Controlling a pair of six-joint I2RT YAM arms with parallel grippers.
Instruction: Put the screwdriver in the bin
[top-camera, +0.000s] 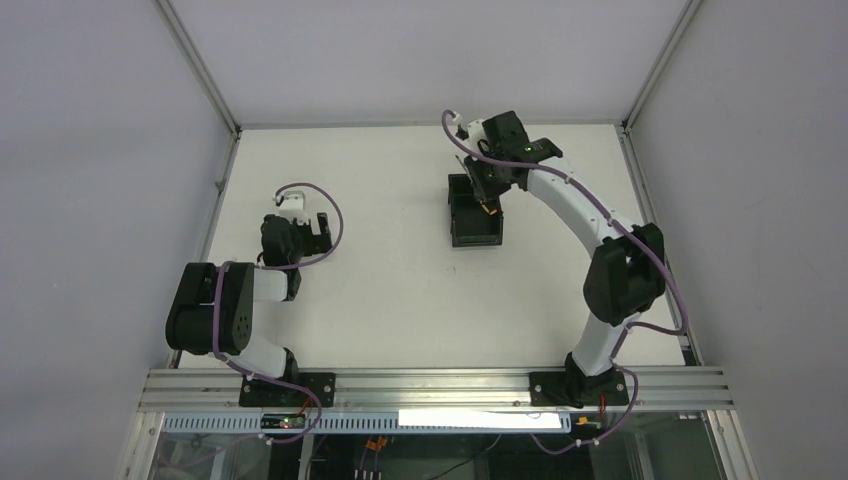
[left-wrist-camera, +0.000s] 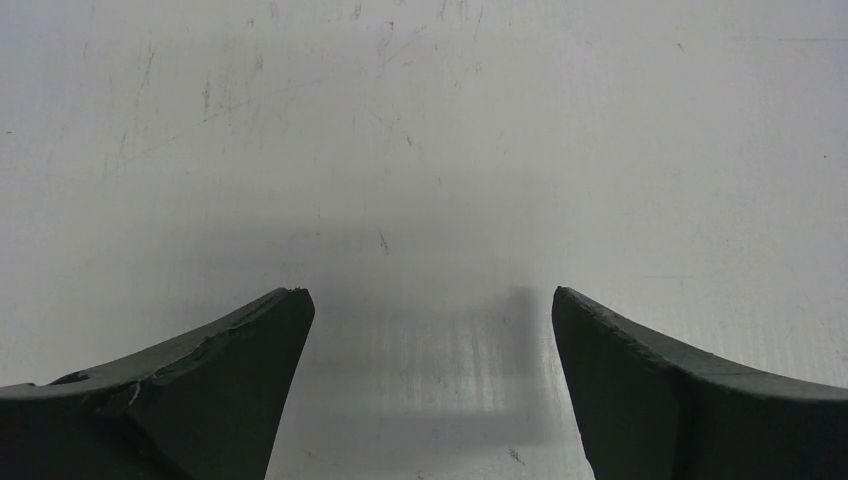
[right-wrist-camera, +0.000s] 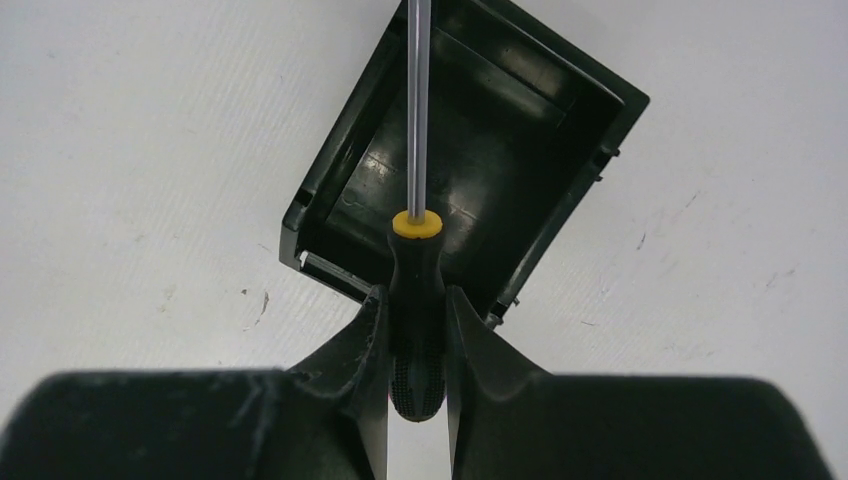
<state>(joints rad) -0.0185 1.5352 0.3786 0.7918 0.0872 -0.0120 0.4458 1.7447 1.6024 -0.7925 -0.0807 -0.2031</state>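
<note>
My right gripper (right-wrist-camera: 416, 300) is shut on the black handle of the screwdriver (right-wrist-camera: 417, 270), whose yellow collar and silver shaft point out over the open black bin (right-wrist-camera: 560, 120). From above, the right gripper (top-camera: 490, 190) hangs over the far end of the bin (top-camera: 462, 238), and a bit of the screwdriver's orange-yellow (top-camera: 488, 207) shows inside the bin's outline. Whether the tip touches the bin floor I cannot tell. My left gripper (left-wrist-camera: 430, 300) stands open over bare table, far to the left (top-camera: 298, 228), with nothing between its fingers.
The white table (top-camera: 400, 290) is walled by grey panels with metal frame rails (top-camera: 215, 185) along left, back and right. The right arm's elbow (top-camera: 625, 275) stands near the right rail. A metal beam (top-camera: 430, 385) runs along the near edge.
</note>
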